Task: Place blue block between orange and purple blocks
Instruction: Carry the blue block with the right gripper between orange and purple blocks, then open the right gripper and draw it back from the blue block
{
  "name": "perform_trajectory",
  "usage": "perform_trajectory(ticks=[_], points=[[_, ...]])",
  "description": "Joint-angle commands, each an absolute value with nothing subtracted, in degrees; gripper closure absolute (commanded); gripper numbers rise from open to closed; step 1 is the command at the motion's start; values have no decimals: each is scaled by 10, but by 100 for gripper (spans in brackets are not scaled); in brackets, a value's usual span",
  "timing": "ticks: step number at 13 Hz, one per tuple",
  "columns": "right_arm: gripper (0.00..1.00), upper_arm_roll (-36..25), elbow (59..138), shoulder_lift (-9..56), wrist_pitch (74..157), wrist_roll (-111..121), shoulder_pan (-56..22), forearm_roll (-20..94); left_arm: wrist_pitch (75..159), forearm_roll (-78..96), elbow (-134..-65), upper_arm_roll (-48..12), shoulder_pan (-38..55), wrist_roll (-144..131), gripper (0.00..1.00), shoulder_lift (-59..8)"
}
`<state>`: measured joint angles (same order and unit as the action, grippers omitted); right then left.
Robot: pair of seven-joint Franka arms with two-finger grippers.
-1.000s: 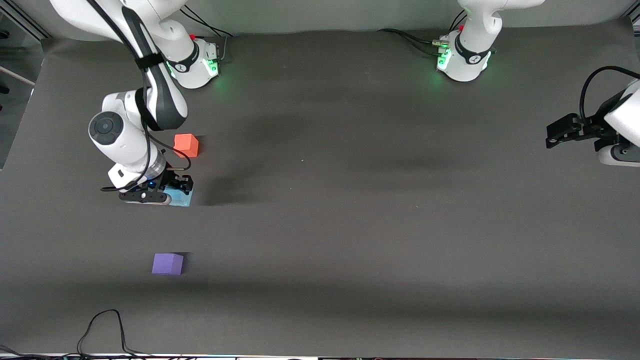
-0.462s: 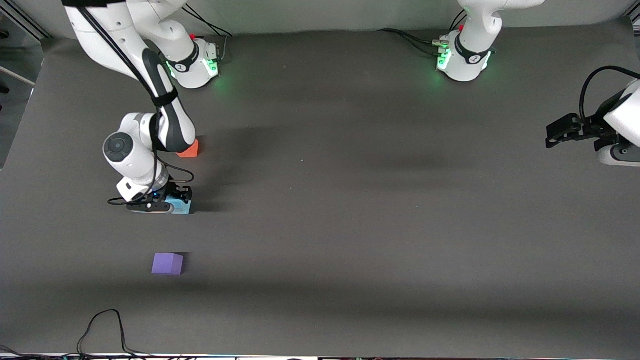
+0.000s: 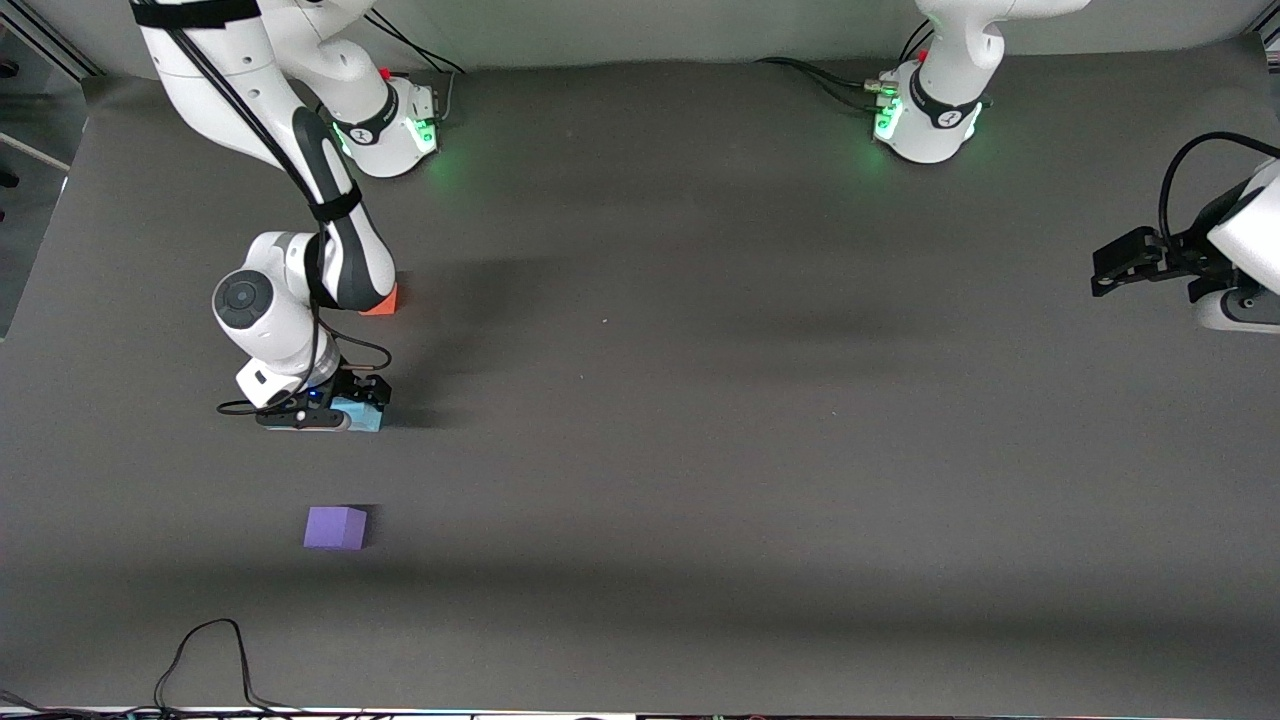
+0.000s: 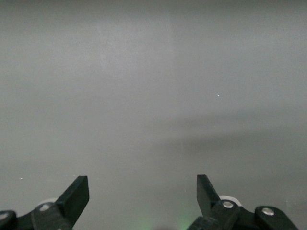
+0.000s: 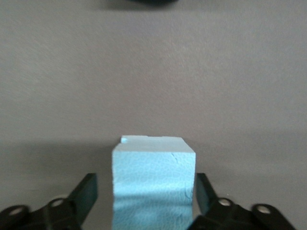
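Right gripper [image 3: 335, 410] low over the worktop [image 3: 700, 400] at the right arm's end, straddling the blue block [image 5: 153, 179]. In the right wrist view the fingers [image 5: 86, 191] stand clear of both block faces, a visible gap on each side: released, not gripping. The block appears to rest on the worktop.

The blue block lies nearer to the front camera than the orange block [image 3: 385, 300], which is mostly hidden by the right arm's forearm, and farther from it than the purple block [image 3: 335, 527]. It sits roughly midway between the two, about in line with them.

Left gripper [image 3: 1125, 262] waits over the worktop's edge at the left arm's end, fingers [image 4: 76, 194] spread wide, nothing between them.

Risks, as judged: the gaps beside the block are narrow, so a skewed lift could catch a face and drag or tip the block out of line. The forearm hangs close above the orange block; a careless retreat could nudge it.
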<state>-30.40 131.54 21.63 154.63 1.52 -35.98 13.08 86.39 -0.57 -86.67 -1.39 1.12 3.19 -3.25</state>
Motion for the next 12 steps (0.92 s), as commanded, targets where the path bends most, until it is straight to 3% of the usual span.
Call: perform_trajectory(ticks=[1,4,6,9,12], points=[[0,-321,1315,126,1483,44,-360,148,875,-6,-878,-7,20,37,0,-22],[0,-316,1307,34,1429,40,-331,135,874,-5,-879,-8,21,37,0,-21],[0,-303,1258,11,1350,39,-295,100,875,-4,-880,-8,20,37,0,-22],[0,-210,1160,-13,1201,38,-186,85,875,-4,-880,-8,19,35,0,-22],[0,-76,1136,-59,1138,26,-56,79,875,-1,-880,-8,18,34,0,-21]])
